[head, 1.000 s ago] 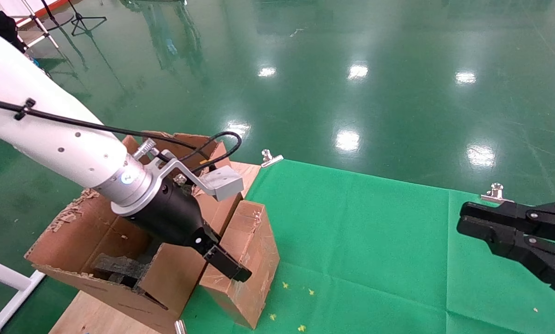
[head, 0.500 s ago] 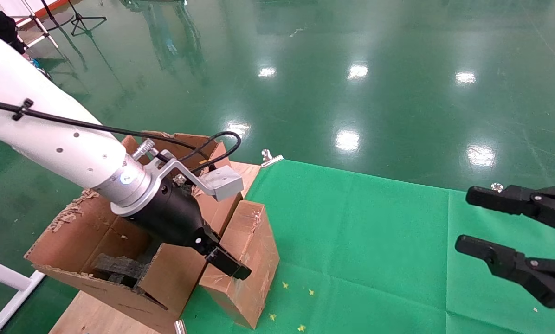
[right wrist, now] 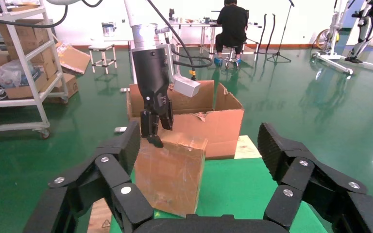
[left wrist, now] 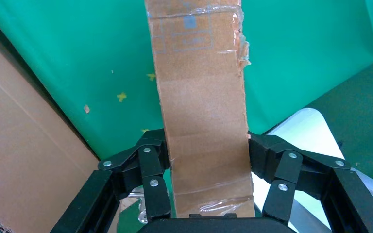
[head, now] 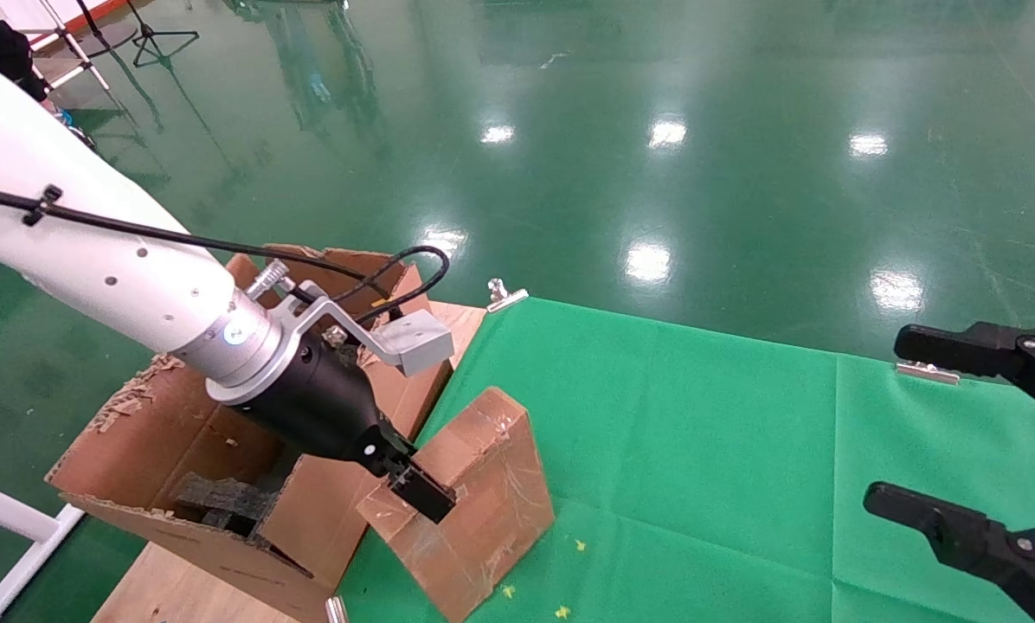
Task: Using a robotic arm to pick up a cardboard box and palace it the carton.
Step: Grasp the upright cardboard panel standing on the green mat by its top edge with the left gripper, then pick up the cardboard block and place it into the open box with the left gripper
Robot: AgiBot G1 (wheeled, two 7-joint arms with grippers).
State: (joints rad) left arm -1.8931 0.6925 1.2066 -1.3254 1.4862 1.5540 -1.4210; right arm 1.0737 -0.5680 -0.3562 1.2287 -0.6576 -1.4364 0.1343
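Note:
My left arm's black gripper [head: 424,495] is shut on the small brown cardboard box [head: 483,497] and holds it by its upper edge, at the left edge of the green cloth. In the left wrist view the taped box [left wrist: 201,97] fills the gap between the fingers [left wrist: 151,162], which press on both its sides. The large flapped carton [head: 171,424] stands right beside the box on its left, with black foam inside [head: 219,500]. My right gripper [head: 933,437] is open wide and empty at the far right. From the right wrist view the box [right wrist: 172,177] stands in front of the carton [right wrist: 216,124].
The green cloth [head: 699,450] covers the table and is held by metal clips [head: 504,296] at its far edge. A wooden board [head: 180,593] lies under the carton. Glossy green floor lies beyond. Shelves [right wrist: 24,73] and a seated person [right wrist: 233,24] are far behind.
The box has turned as my left gripper closed on it. My right gripper has opened from nearly closed to wide open.

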